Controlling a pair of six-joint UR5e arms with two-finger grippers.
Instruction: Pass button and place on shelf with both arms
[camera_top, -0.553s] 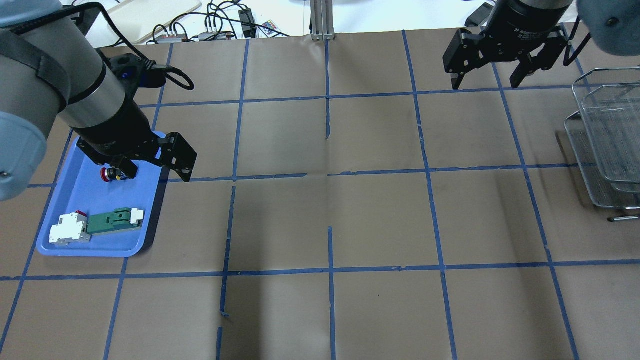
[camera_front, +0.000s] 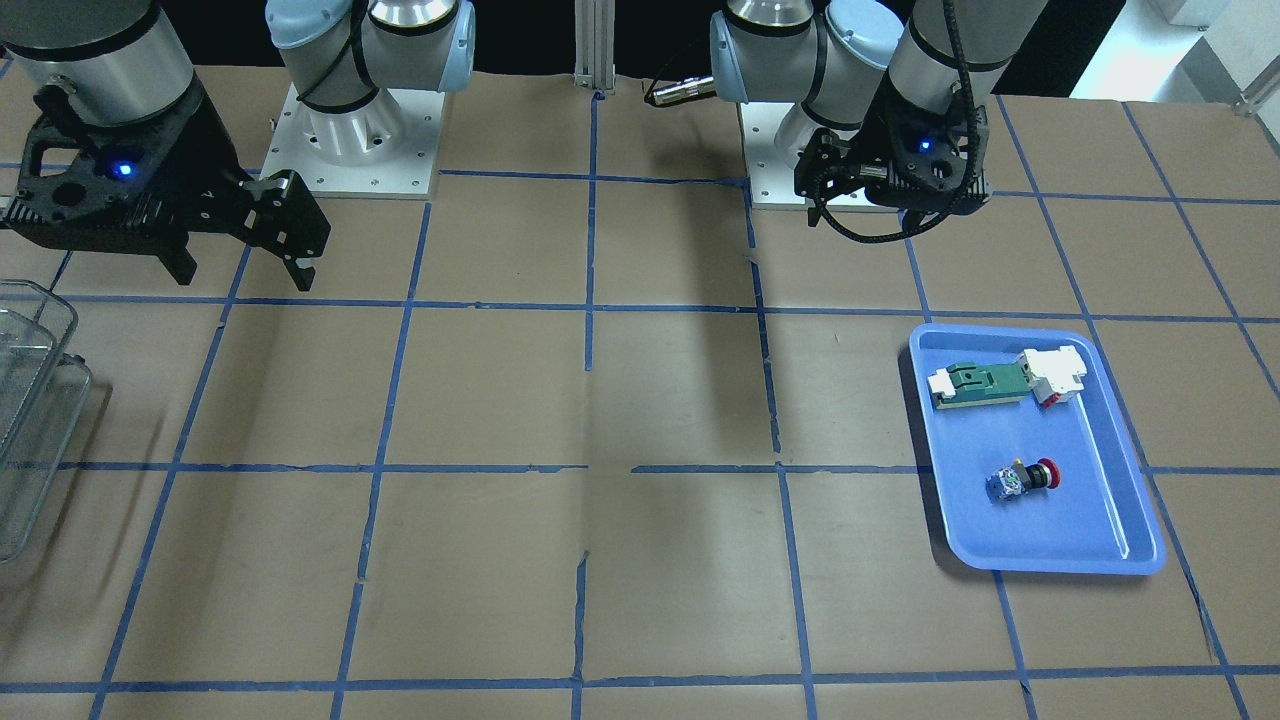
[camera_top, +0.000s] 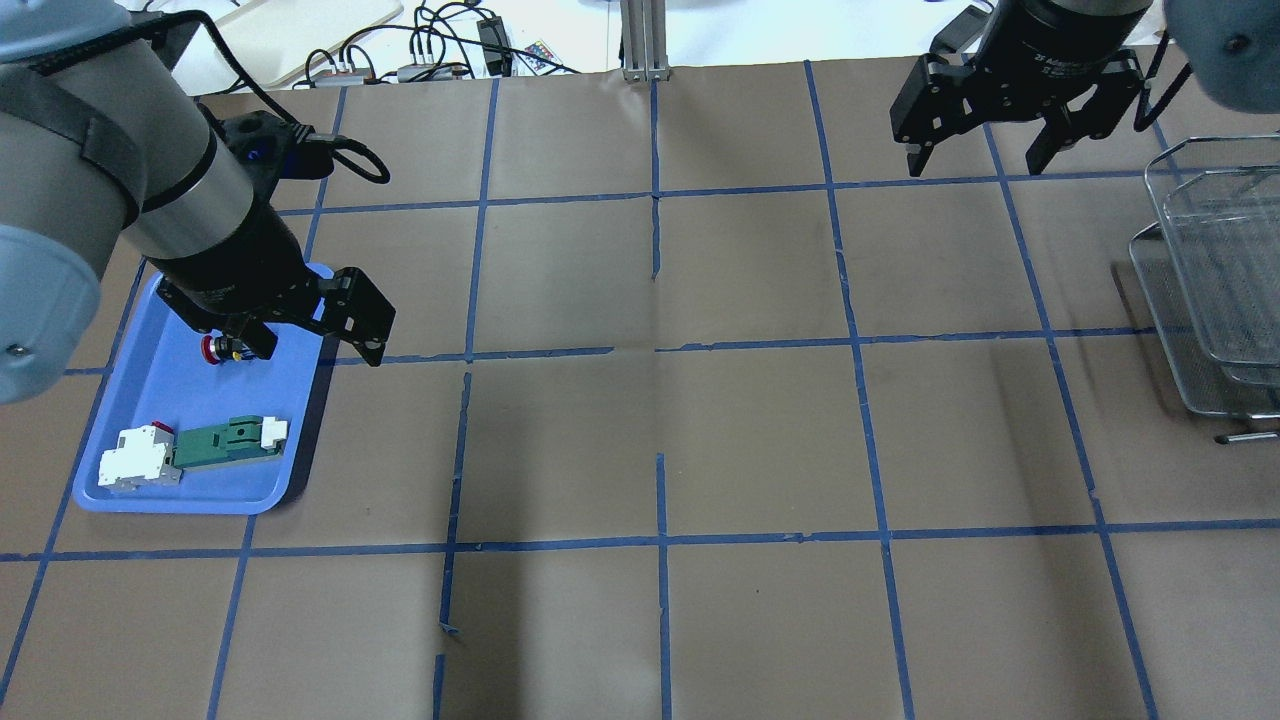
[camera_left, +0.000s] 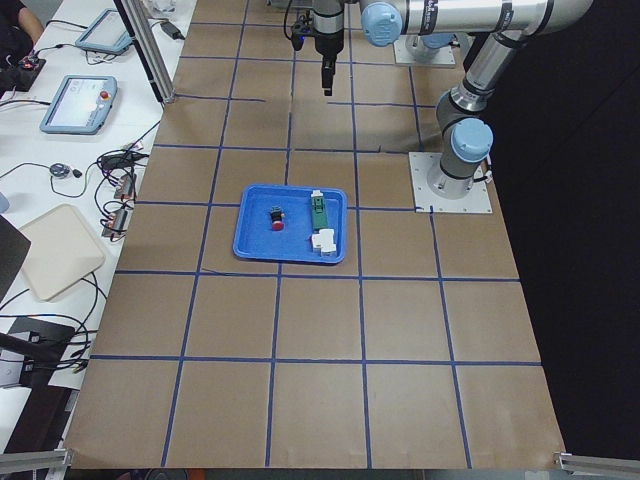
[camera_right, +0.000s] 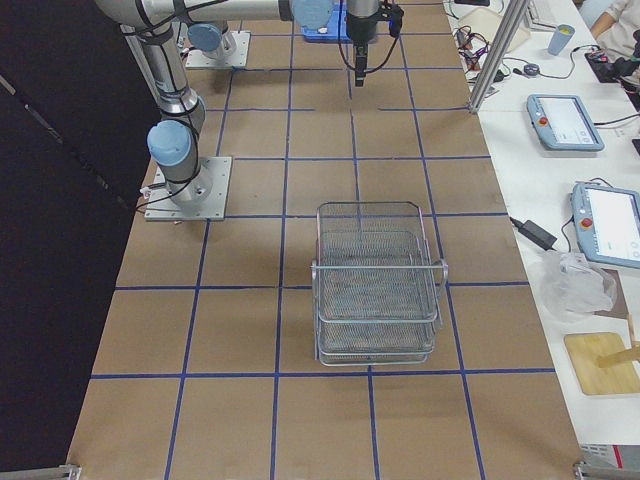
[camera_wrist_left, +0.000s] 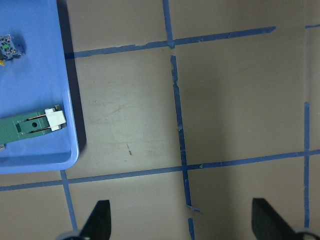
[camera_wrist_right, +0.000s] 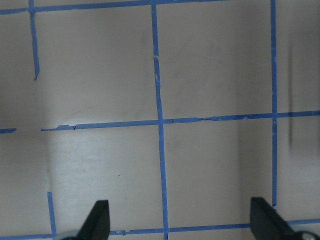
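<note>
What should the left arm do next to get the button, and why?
Probably slide the open left gripper sideways until it is over the button. The button lies loose in the blue tray, and the left wrist view shows it at the upper left corner, not between the fingers, so lowering now would likely miss.

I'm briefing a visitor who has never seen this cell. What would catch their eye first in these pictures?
The bright blue tray at the robot's left end of the table, where the red-capped button lies on its side near a green-and-white part and a white block. Next, the silvery wire shelf at the opposite end. The left gripper and right gripper both hang open and empty above the blue-taped table.
</note>
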